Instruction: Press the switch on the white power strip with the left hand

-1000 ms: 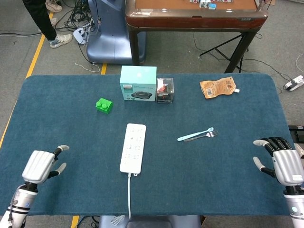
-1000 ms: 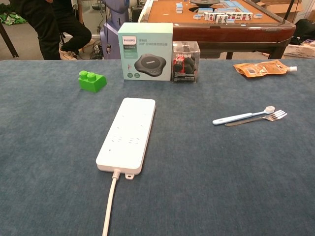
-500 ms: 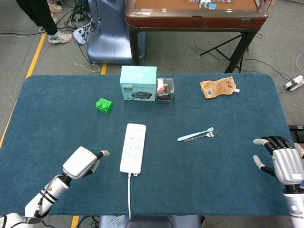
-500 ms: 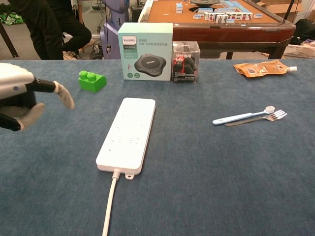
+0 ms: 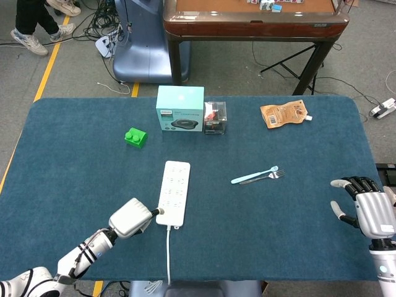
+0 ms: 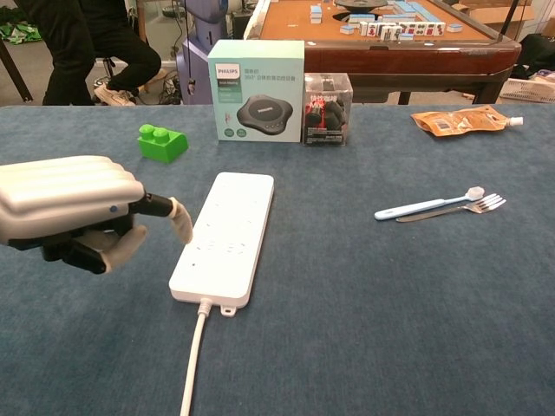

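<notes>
The white power strip (image 5: 173, 192) (image 6: 227, 232) lies lengthwise at the middle of the blue table, its cable (image 5: 168, 253) (image 6: 192, 364) running off the near edge. My left hand (image 5: 131, 218) (image 6: 74, 208) hovers low at the strip's near left corner, most fingers curled in and one finger stretched out. That fingertip (image 5: 159, 211) (image 6: 182, 227) reaches the strip's left edge near the cable end; I cannot tell if it touches. No switch is distinguishable on the strip. My right hand (image 5: 365, 207) hovers at the table's right edge with fingers spread, holding nothing.
A green brick (image 5: 135, 137) (image 6: 162, 143) sits back left. A teal Philips box (image 5: 180, 109) (image 6: 256, 91) and a clear box (image 5: 215, 117) (image 6: 327, 108) stand behind the strip. A spoon and fork (image 5: 258, 176) (image 6: 438, 206) lie right of it, an orange pouch (image 5: 284, 114) (image 6: 464, 120) far right.
My left hand has travelled from the table's near left corner rightward to the strip's near end, its extended finger now at the strip's edge. The right hand has stayed put.
</notes>
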You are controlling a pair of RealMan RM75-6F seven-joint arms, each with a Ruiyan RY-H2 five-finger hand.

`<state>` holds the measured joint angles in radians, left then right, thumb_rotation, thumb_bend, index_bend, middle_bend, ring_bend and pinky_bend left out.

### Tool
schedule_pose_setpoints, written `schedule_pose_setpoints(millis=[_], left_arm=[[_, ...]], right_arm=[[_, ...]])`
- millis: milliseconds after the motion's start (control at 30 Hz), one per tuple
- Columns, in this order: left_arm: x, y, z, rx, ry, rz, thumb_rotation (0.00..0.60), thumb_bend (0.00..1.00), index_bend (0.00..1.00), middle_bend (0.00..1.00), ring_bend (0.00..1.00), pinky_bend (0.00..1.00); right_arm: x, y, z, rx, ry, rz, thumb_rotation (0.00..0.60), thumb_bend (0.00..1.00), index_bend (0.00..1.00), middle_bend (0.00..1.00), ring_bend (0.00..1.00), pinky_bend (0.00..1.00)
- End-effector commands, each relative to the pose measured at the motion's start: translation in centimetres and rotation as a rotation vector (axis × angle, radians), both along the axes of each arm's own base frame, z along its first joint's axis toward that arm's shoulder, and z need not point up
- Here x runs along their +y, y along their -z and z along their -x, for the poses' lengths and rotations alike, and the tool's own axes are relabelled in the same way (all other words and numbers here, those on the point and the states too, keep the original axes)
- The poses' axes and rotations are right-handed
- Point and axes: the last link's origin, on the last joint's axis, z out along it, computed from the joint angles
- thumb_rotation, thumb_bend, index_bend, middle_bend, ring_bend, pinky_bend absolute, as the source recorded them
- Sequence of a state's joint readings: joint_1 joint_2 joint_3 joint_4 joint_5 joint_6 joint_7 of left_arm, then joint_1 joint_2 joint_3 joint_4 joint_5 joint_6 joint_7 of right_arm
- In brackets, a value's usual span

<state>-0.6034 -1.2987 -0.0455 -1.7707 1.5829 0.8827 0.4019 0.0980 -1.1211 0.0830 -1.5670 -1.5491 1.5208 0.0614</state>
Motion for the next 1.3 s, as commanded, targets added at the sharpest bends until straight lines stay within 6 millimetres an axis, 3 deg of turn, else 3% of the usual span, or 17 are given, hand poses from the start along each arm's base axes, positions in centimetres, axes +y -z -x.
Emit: schedule_pose_setpoints(millis=[33, 1300], left_arm=[[0.4, 0.7, -0.1, 0.029, 0.001, 0.002, 0.600, 0.78, 0.35, 1.00, 1.00, 1.00], [0.8, 3.0, -0.7, 0.055, -0.040, 0.034, 0.600, 0.78, 0.34, 1.00, 1.00, 1.00]], right_arm=[[0.0, 0.1, 0.0, -0.001, -0.002, -0.004, 0.600, 0.29, 0.36, 0.36, 0.27, 0.24], [-0.6, 1.3, 0.1, 0.009, 0.006, -0.035, 0.600, 0.29, 0.36, 0.36, 0.27, 0.24]])
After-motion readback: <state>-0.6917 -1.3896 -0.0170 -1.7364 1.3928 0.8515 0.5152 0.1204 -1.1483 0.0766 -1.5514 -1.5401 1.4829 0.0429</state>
